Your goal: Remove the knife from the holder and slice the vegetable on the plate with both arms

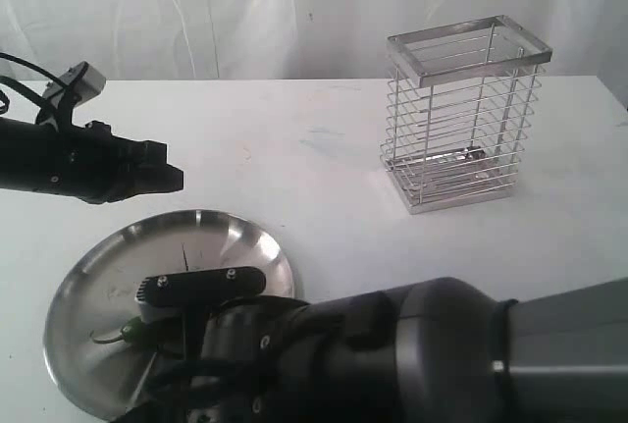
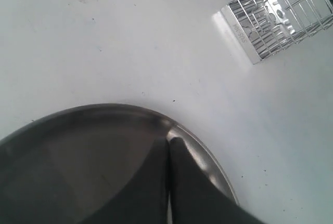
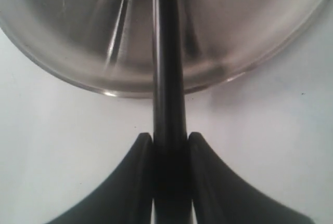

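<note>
Slim black-handled knife [image 3: 167, 68] clamped in right gripper [image 3: 170, 148] over rim of shiny round steel plate [image 1: 226, 243] — front-left corner of white table [image 1: 314, 158]. Glossy green pepper [image 1: 132, 330] on plate. Left gripper [image 1: 175, 180] pinched shut.

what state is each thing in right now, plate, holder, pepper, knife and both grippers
round shiny steel plate: flat on the white table
tall steel-wire basket holder: upright, empty
small dark-green chili pepper: on the plate, partly hidden; cut or whole unclear
slim black-handled knife: out of the holder, held, reaching over the plate
left gripper: shut, empty
right gripper: shut on the knife
</note>
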Controlling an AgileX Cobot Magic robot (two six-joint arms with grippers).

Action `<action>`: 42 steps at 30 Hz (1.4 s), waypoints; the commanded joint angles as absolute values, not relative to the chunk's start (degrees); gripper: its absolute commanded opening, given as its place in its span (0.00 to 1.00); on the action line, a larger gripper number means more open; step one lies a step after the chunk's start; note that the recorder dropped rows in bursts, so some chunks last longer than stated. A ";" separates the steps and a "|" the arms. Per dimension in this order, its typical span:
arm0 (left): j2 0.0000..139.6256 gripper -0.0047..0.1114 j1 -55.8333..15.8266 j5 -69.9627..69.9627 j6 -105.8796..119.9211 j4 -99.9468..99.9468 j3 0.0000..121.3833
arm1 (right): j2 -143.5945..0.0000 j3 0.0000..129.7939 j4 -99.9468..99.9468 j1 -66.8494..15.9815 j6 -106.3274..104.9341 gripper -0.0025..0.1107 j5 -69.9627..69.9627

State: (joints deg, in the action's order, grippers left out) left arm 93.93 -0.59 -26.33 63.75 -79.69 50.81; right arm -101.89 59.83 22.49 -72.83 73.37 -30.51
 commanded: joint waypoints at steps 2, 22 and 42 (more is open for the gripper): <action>93.75 0.04 -0.45 -26.99 64.45 -80.74 50.48 | -103.51 60.24 22.02 -74.20 73.82 0.02 -29.42; 94.11 0.04 -0.45 -31.37 66.22 -77.38 49.17 | -104.32 60.59 22.65 -74.20 75.23 0.02 -29.59; 97.85 0.04 -0.67 -32.61 73.69 -85.99 41.98 | -104.68 60.59 22.67 -74.20 76.28 0.02 -29.11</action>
State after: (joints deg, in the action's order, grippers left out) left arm 97.07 -0.59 -32.44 71.57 -83.38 43.16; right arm -104.56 60.30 22.03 -73.97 75.52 -28.91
